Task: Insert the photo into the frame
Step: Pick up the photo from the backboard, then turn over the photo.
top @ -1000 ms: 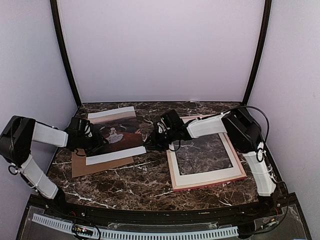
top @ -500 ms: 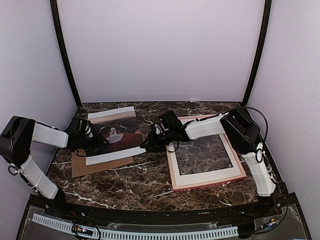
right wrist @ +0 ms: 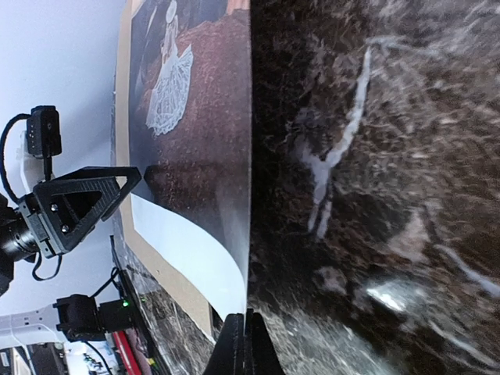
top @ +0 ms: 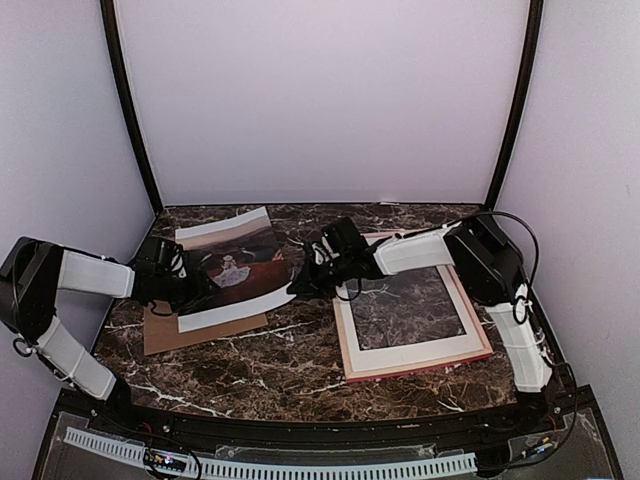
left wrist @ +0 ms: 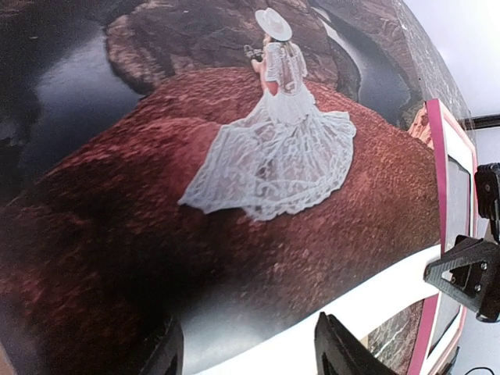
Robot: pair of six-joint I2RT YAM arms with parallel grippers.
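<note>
Left gripper (top: 188, 288): your left hand sits at the photo's left edge. Its wrist view shows the two fingers standing apart over the white border, clamping nothing.
Cardboard (top: 200, 333): one brown board lies flat on the table (top: 290, 370), partly under the photo's near-left corner.
Photo (top: 240, 265): one sheet, picture side up, left of centre. It is bowed, with its right edge raised off the marble. Its short side runs roughly left to right, from one gripper to the other.
Right gripper (top: 298, 285): your right hand's fingers are pinched together on the photo's right edge; its wrist view shows the paper's edge running straight into them.
Frame (top: 412, 352): one frame lies flat just right of the photo, with bare marble showing through its opening.
What the move turns on: the frame lies to the right of the held sheet, under your right forearm, so the right arm is the nearer one to carry the photo across.
Count: two grippers, one photo, one frame, one board.
</note>
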